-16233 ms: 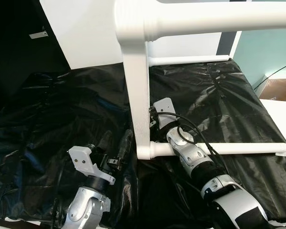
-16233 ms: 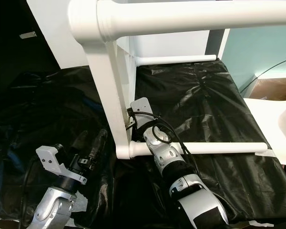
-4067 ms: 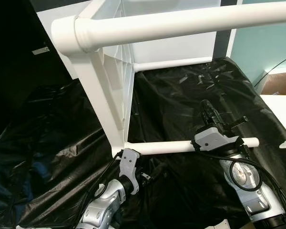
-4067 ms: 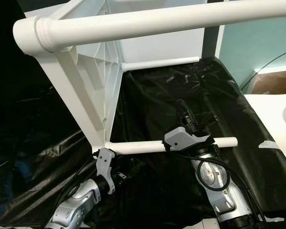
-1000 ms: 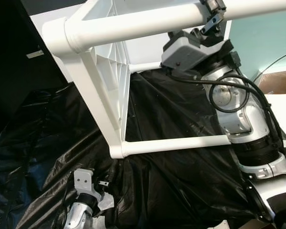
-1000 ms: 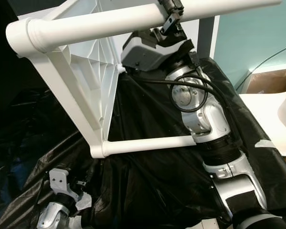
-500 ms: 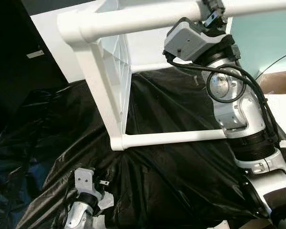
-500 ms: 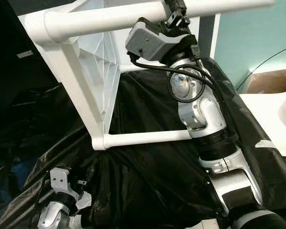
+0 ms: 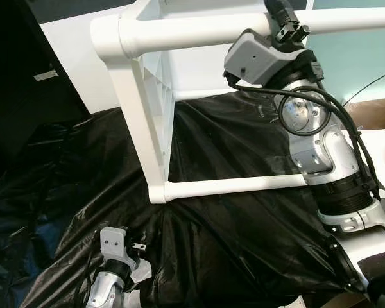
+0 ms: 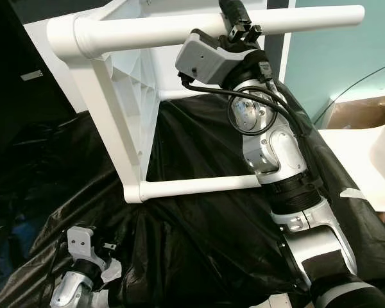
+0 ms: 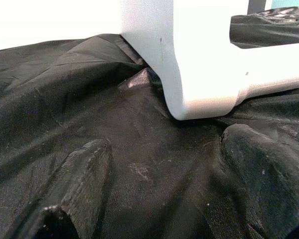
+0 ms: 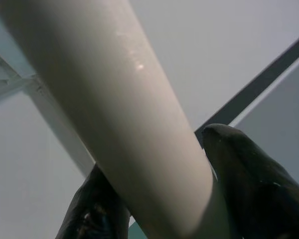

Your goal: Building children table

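A white children's table (image 9: 151, 109) lies on its side on a black plastic sheet (image 9: 244, 141). Its upper leg (image 9: 179, 29) runs across the top of the left eye view, and its lower leg (image 9: 231, 186) rests on the sheet. My right gripper (image 9: 283, 16) is raised and shut on the upper leg (image 12: 104, 99), with a black finger (image 12: 244, 174) on each side of the tube. My left gripper (image 11: 164, 199) lies low on the sheet, open, with nothing between its fingers (image 11: 84, 184). It points at the table's lower corner (image 11: 204, 94), a short way off.
A white panel (image 9: 70, 64) stands behind the table, with a dark area to its left. At the right edge are a cardboard box (image 9: 378, 112) and a white surface (image 10: 366, 167). The sheet lies in loose folds around my left arm (image 9: 112, 256).
The upper leg and its corner have swung to the right in my right gripper's hold, bringing the tabletop more upright. The lower leg's corner stayed put, and the left arm has barely moved.
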Motion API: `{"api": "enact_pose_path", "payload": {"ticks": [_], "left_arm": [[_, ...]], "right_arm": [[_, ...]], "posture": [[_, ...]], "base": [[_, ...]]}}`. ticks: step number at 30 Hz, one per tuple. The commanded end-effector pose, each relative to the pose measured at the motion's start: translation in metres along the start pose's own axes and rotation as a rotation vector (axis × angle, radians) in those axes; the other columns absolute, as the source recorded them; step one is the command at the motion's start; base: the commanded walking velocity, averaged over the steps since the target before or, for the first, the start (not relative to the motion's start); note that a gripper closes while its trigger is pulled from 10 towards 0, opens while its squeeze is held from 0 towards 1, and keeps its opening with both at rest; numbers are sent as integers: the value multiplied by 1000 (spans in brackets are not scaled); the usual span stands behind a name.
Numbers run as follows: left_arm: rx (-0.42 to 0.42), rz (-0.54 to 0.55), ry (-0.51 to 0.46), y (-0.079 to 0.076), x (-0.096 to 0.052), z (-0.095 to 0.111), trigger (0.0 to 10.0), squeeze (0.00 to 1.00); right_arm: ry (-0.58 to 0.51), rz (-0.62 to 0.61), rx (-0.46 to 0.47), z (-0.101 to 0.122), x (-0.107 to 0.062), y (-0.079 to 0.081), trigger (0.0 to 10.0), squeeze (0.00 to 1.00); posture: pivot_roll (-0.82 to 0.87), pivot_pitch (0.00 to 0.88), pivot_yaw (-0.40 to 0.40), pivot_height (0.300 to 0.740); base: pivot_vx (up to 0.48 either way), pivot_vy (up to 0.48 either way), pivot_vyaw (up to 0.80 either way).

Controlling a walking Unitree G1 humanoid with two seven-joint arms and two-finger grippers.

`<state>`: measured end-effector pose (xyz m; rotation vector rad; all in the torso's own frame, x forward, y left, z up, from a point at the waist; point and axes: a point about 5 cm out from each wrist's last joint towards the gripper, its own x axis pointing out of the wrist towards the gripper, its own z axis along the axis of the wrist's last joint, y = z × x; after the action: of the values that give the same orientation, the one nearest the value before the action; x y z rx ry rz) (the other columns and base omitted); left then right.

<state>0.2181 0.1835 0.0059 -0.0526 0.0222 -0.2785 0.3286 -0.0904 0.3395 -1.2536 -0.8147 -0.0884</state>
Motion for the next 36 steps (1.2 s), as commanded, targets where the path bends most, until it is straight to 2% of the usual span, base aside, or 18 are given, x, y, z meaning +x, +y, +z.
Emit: {"api": "enact_pose_path", "payload": {"ticks": [1, 3, 4, 7, 8, 11, 12, 16, 17, 19, 20, 21, 22, 24, 29, 30, 34, 36], "left_arm": [[-64, -19, 219, -10, -26, -37, 10000, 0], [-64, -19, 219, -10, -26, -37, 10000, 0], [-62, -22, 217, -10, -25, -37, 10000, 0], [-62, -22, 217, -10, -25, -37, 10000, 0], [-62, -20, 212, -11, -24, -36, 10000, 0], [-62, -20, 212, -11, -24, -36, 10000, 0], [-65, -14, 208, -13, -24, -36, 10000, 0], [-70, -7, 208, -15, -26, -38, 10000, 0], [-76, -4, 212, -17, -29, -39, 10000, 0], [-76, -4, 212, -17, -29, -39, 10000, 0], [-84, 1, 215, -19, -34, -42, 10000, 0], [-84, 1, 215, -19, -34, -42, 10000, 0], [-86, 2, 216, -19, -35, -42, 10000, 0], [-84, -9, 223, -19, -35, -43, 10000, 0], [-80, -22, 226, -19, -35, -43, 10000, 0], [-79, -23, 227, -19, -34, -43, 10000, 0], [-75, -22, 227, -17, -33, -43, 10000, 0], [-71, -22, 225, -16, -32, -42, 10000, 0]], "right_arm": [[-49, -16, 47, 9, 6, -1, 0, 0], [-49, -16, 47, 9, 6, -1, 0, 0], [-113, -31, 23, 15, 13, -5, 0, 0], [-113, -31, 23, 15, 13, -5, 0, 0], [-193, -67, 12, 25, 21, -13, 0, 0], [-193, -67, 12, 25, 21, -13, 0, 0], [-255, -101, 21, 35, 23, -19, 0, 0], [-269, -119, 52, 40, 21, -20, 0, 0], [-210, -140, 135, 39, 12, -16, 0, 0], [-210, -140, 135, 39, 12, -16, 0, 0], [-24, -114, 305, 27, -18, 7, 1490, 0], [-24, -114, 305, 27, -18, 7, 1490, 0], [34, -94, 350, 22, -34, 18, 10000, 0], [44, -56, 377, 20, -54, 32, 10000, 0], [-6, -40, 378, 21, -63, 37, 9765, 0], [-50, -27, 372, 22, -67, 37, 0, 0], [-76, -17, 362, 20, -72, 34, 0, 0], [-23, -23, 348, 13, -75, 31, 0, 0]], "posture": [[-68, 0, 92, 740], [-68, 0, 92, 740], [-68, 0, 92, 740], [-68, 0, 92, 740], [-58, 0, 80, 740], [-58, 0, 80, 740], [-48, 0, 71, 740], [-44, 0, 68, 740], [-43, 0, 68, 740], [-43, 0, 68, 740], [-49, 0, 76, 740], [-49, 0, 76, 740], [-54, 0, 82, 740], [-60, 0, 88, 740], [-65, 0, 91, 740], [-68, 0, 97, 740], [-67, 0, 99, 740], [-63, 0, 99, 740]], "base": [[0, 0, 0], [0, 0, 0], [0, 0, 0], [0, 0, 0], [0, 0, 0], [0, 0, 0], [0, 0, 0], [0, 0, 0], [0, 0, 0], [0, 0, 0], [0, 0, 0], [0, 0, 0], [0, 0, 0], [0, 0, 0], [0, 0, 0], [0, 0, 0], [0, 0, 0], [0, 0, 0]]}}
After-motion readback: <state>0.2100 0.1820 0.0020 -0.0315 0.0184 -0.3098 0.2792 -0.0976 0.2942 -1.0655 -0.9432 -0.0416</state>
